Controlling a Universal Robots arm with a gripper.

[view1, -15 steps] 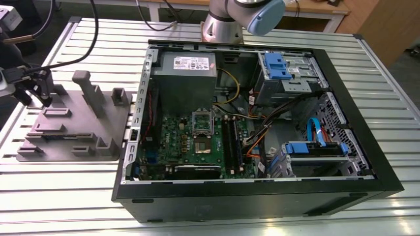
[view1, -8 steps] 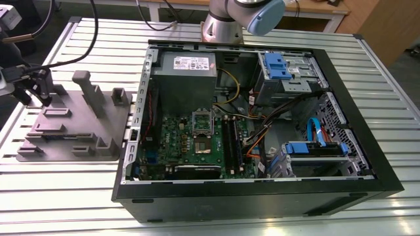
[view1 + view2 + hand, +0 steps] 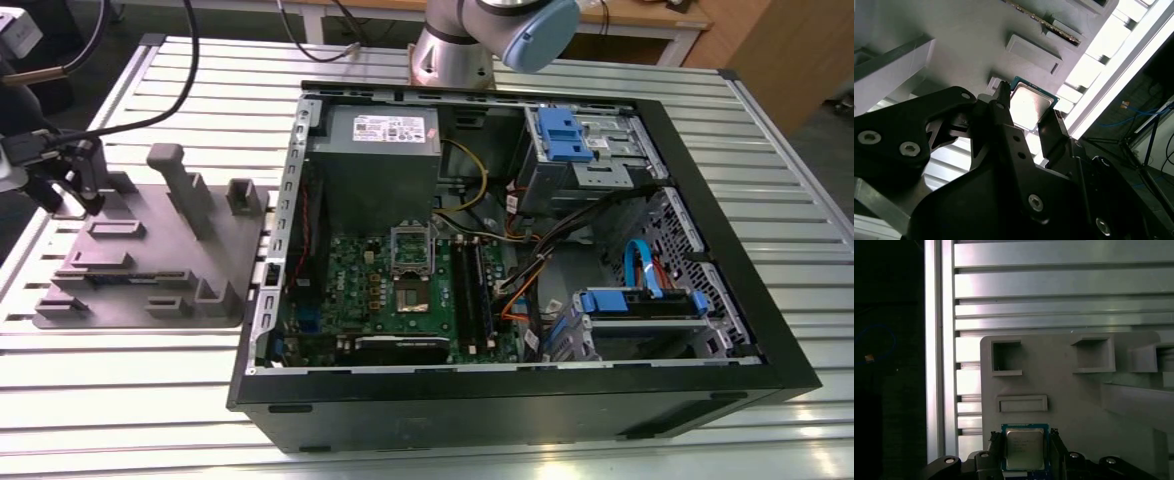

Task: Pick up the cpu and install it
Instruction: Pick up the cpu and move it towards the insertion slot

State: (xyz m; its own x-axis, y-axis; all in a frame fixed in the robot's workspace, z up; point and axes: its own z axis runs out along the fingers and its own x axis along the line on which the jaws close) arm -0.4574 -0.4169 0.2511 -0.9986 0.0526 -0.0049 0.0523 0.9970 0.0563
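The cpu point(image 3: 1024, 449) is a small square chip with a silvery top and a teal rim. It sits at the edge of the grey fixture tray point(image 3: 1079, 405), between my two black fingers. In both wrist views the fingers press against its opposite sides, so my gripper point(image 3: 1025, 436) is shut on the cpu point(image 3: 1030, 102). In the exterior view my gripper point(image 3: 74, 203) hangs over the far corner of the tray point(image 3: 140, 265), on the exterior view's left. The open socket point(image 3: 411, 287) on the green motherboard point(image 3: 354, 285) lies inside the case, its metal frame point(image 3: 411, 245) raised.
The open black computer case point(image 3: 534, 400) stands to the exterior view's right of the tray, holding a grey power supply point(image 3: 380, 140), blue drive bays point(image 3: 574, 135) and loose cables point(image 3: 534, 270). Upright posts point(image 3: 180, 185) rise from the tray. Everything rests on a slatted aluminium table point(image 3: 134, 400).
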